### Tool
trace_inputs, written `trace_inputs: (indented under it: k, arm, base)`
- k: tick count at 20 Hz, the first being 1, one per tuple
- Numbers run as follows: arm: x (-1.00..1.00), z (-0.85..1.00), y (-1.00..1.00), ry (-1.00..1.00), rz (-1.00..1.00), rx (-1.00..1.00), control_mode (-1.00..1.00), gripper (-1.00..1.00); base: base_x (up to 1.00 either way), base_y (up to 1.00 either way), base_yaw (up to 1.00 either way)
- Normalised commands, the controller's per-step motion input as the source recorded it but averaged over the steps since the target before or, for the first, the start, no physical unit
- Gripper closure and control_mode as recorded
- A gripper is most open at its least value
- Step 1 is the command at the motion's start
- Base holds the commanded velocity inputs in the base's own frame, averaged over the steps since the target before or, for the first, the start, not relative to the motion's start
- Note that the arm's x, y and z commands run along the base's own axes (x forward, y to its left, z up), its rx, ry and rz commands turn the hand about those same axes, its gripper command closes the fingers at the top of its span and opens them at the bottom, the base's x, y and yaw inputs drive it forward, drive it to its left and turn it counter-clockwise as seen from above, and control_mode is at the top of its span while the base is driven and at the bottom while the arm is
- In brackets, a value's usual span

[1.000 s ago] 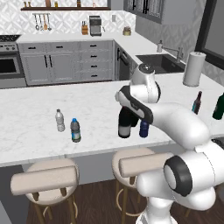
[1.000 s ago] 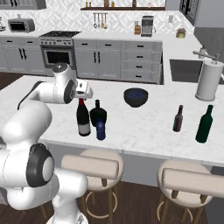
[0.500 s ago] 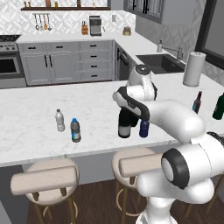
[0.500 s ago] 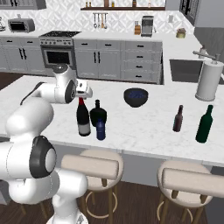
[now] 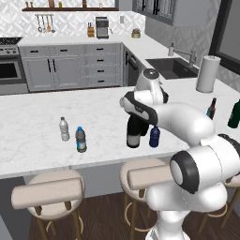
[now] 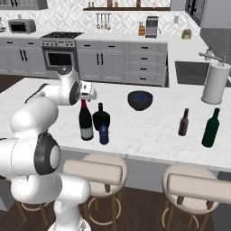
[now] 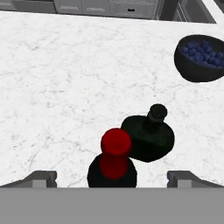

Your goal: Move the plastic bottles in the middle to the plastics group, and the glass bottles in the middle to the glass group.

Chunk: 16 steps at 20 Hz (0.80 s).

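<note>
Directly below the pincer [image 7: 112,177], the red-topped wine bottle [image 7: 114,158] is standing upright on the white worktop [image 7: 65,87], the squat black bottle [image 7: 148,135] just beyond it; the pincer is hovering wide open, holding nothing, its fingertips [image 7: 41,178] flanking the bottle's red top

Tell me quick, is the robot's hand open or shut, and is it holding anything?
Gripper: open and holding nothing, its fingers spread wide on either side of the red top of the wine bottle.

arm [image 6: 38,110]: glossy white rounded links | joints: dark grey bands | base: white
</note>
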Motion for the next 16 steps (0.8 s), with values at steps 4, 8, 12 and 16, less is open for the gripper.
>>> trace_inputs:
  k: [4, 8, 12, 16]
  arm:
    - [0.09, -0.2, 0.0, 0.0, 0.0, 0.0, -1.0, -1.0]
    - [0.12, -0.13, 0.0, 0.0, 0.0, 0.0, -1.0, -1.0]
    - [0.07, -0.01, 0.0, 0.0, 0.0, 0.0, -1.0, -1.0]
    - [0.1, 0.0, 0.0, 0.0, 0.0, 0.0, -1.0, -1.0]
  base:
    - [0.0, 0.0, 0.0]
    - [0.0, 0.0, 0.0]
    - [0.0, 0.0, 0.0]
    - [0.0, 0.0, 0.0]
